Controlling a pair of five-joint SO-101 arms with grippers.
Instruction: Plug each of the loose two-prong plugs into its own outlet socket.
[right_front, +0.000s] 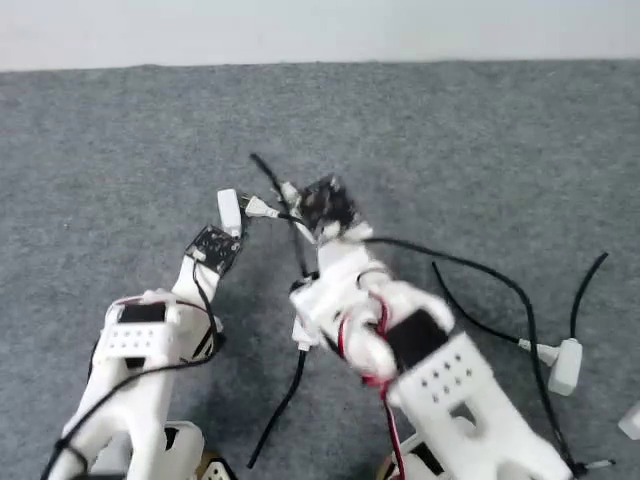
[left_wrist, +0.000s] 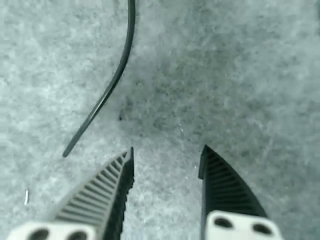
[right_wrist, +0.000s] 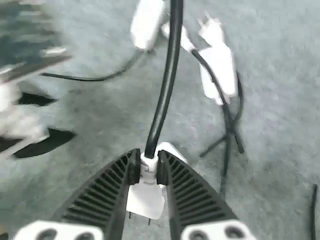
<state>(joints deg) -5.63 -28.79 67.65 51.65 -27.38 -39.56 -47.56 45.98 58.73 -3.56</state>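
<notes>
Prongs of the white plug (right_wrist: 145, 197) face backward, away from the white connectors (right_wrist: 217, 70) ahead; right claw (right_wrist: 147, 155) is clamped on it. Left claw (left_wrist: 167, 149) stands apart, empty.

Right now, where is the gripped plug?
In the right wrist view the plug is clamped in the right gripper, its black cord leading over the carpet.

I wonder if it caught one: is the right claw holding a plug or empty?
Holding one. The right gripper pinches a white plug, its black cord running out ahead.
</notes>
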